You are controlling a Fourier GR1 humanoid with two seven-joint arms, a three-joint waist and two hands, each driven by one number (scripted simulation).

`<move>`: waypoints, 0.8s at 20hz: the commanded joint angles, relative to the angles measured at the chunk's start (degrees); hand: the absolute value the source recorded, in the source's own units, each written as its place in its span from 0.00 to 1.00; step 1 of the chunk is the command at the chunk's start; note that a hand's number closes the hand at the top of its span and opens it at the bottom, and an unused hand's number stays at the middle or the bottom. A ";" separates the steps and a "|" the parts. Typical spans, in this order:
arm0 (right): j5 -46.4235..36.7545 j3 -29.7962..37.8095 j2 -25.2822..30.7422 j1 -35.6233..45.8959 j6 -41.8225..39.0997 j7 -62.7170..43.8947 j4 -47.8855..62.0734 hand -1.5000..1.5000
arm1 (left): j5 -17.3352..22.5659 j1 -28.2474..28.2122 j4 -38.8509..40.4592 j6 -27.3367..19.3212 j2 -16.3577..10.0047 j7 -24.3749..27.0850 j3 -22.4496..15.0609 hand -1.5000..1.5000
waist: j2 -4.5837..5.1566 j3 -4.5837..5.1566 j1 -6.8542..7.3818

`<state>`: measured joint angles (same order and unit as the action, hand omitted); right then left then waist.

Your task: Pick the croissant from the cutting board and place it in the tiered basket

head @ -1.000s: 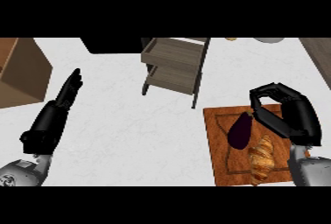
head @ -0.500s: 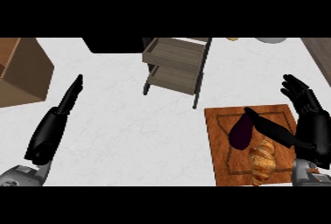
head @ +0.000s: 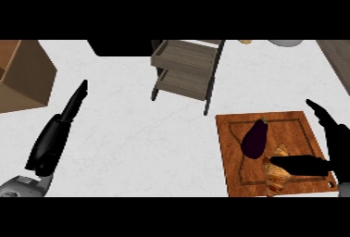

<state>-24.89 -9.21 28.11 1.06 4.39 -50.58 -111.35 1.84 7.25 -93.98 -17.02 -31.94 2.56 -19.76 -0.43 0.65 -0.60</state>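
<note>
**Croissant on the board, right hand's thumb over it**

Head view: a white, lightly veined counter (head: pixel 137 139) filled the scene. A brown wooden block (head: pixel 21 76) stood at its left edge, and a pale round object (head: pixel 284 42) was cut off by the top edge.

The tiered basket (head: pixel 183 69), made of grey wood in a dark frame, stood at the top centre. It had two trays, one above the other, and their grey floors were in plain sight.

The cutting board (head: pixel 297 132), reddish brown, lay at the lower right, apart from the basket. It carried two things. A dark purple eggplant (head: pixel 254 139) lay near its middle. The croissant (head: pixel 275 179) lay just below the eggplant, close to the board's near edge and almost touching it.

The right hand (head: pixel 336 143) came in over the board's right side. Its fingers were stretched out and pointed away from the robot, and nothing was grasped. Its thumb reached sideways across the middle of the croissant and hid that part. I could not tell whether the thumb touched the pastry.

The left hand (head: pixel 54 136) rested at the left of the counter with straight, released fingers pointing up, well apart from everything.
</note>
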 commanded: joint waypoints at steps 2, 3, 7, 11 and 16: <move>-1.12 -3.00 6.00 2.16 -13.31 -21.74 -8.46 0.00 | -1.29 0.33 0.40 -0.27 0.50 0.01 -0.53 0.50 | -0.12 -0.08 -0.33; -0.60 -2.97 6.10 3.42 -15.05 -25.70 -9.54 0.00 | -1.53 -1.38 0.32 -0.86 1.21 1.79 -0.86 0.50 | -0.04 -0.11 0.38; -2.79 -6.47 3.11 9.23 -17.29 -34.35 -8.94 0.00 | -1.33 1.58 0.03 0.26 2.80 -1.02 -1.94 0.50 | 0.38 -0.26 1.26; -7.99 -10.11 -3.21 10.20 -15.74 -34.53 -5.55 0.00 | -0.68 -0.20 0.13 1.39 1.81 1.85 -0.51 0.50 | 0.29 -0.29 1.71; -11.93 -11.53 -6.19 10.73 -18.48 -34.61 2.04 0.00 | -1.90 1.40 2.24 0.77 2.99 1.41 -0.75 0.50 | 0.43 -0.25 1.27</move>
<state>-33.25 -17.92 24.76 10.72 -8.75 -70.95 -112.07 0.48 9.14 -92.47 -16.06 -29.52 3.10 -20.33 0.05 0.41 0.89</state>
